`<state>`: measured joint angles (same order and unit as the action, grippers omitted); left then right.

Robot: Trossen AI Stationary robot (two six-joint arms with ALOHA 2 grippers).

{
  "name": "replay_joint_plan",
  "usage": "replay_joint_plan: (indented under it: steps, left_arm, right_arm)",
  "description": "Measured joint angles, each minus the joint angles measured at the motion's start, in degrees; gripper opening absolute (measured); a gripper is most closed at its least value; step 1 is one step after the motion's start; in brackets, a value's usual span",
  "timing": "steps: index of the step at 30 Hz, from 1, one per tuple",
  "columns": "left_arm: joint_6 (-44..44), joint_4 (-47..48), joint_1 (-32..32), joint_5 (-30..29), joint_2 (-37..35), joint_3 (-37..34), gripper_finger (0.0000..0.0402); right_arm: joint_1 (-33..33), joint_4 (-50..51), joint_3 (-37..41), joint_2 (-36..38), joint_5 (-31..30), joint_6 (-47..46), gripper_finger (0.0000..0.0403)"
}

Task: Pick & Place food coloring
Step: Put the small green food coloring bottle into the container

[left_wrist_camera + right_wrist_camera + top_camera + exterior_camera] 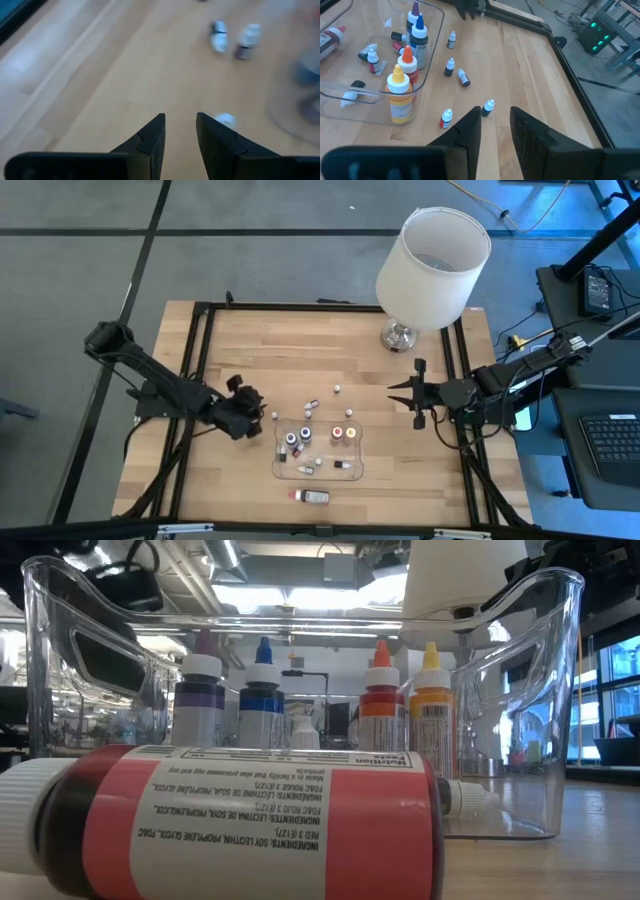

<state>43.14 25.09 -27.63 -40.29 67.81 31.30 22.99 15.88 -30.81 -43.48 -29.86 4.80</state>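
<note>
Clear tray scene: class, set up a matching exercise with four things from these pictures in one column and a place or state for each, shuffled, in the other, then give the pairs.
Things:
1. yellow-capped bottle
2. large red bottle
3. lamp
4. right tool

Places or states:
A. lying on the table outside the clear tray, on its near side
B. open, holding nothing
C. upright inside the tray
D. standing at the table's far edge

Pairs: 1-C, 2-A, 3-D, 4-B
</note>
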Motion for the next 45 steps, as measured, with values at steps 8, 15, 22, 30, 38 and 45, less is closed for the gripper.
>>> replay_joint_plan:
  steps: [8, 15, 22, 30, 38, 45]
  left_arm:
    - [1.7, -0.2, 1.5, -0.8, 0.0, -1.0, 0.0108]
    - [0.1, -1.6, 1.5, 3.2, 0.0, -1.0, 0.0134]
    - [-2.4, -1.8, 1.5, 7.7, 0.0, -1.0, 0.0177]
    - [-2.5, -1.8, 1.5, 14.5, 0.0, -1.0, 0.0189]
    - [-1.9, -2.5, 1.5, 15.7, 0.0, -1.0, 0.0187]
    - [-8.6, -3.8, 1.5, 14.7, 0.0, -1.0, 0.0184]
  right_arm:
    - [0.0, 0.0, 0.0, 0.0, 0.0, -0.1, 0.0107]
    - [0.0, 0.0, 0.0, 0.0, 0.0, -0.1, 0.0107]
    - [0.0, 0.0, 0.0, 0.0, 0.0, -0.1, 0.0107]
    - [0.0, 0.0, 0.0, 0.0, 0.0, 0.0, 0.0107]
    - [0.0, 0.0, 0.0, 0.0, 0.0, 0.2, 0.0107]
    - [0.0, 0.0, 0.0, 0.0, 0.0, 0.4, 0.0107]
